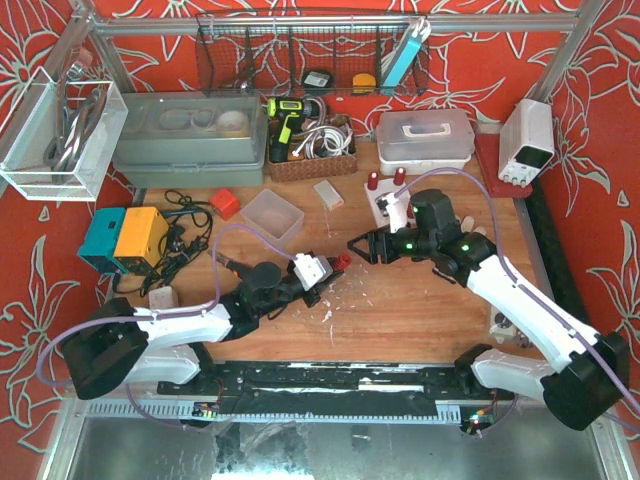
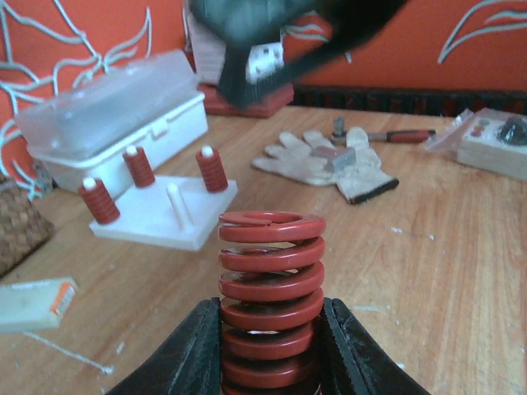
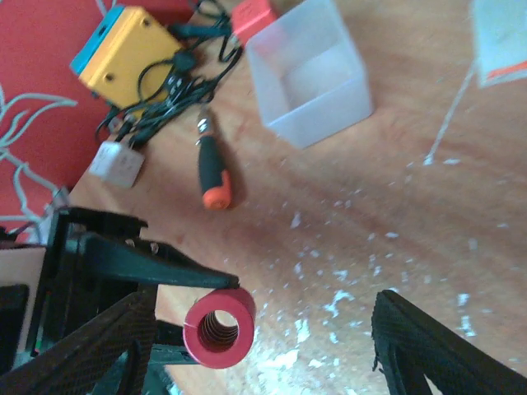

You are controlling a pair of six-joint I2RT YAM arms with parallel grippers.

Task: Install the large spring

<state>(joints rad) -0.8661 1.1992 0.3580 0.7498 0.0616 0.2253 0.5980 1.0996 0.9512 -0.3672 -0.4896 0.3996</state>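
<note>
Left gripper [image 2: 272, 311]: jaws clamped on the lower coils of the large spring [image 2: 270, 259], top coils free. Right gripper [image 3: 265, 303]: jaws wide, still short of the spring, and neither finger looks to be touching it. Reads as a handover. Centre the spring between the right fingers before you close, take the free coils, and let go left only once right is firm. Target is probably the bare peg [image 2: 174, 202] on the white base [image 2: 148, 226], further back on the desk [image 2: 428, 271]. Its other pegs carry small springs [image 2: 99, 202]. Come down square on the peg axis. No readable writing; the carton [image 2: 33, 303] label is blurred.
</note>
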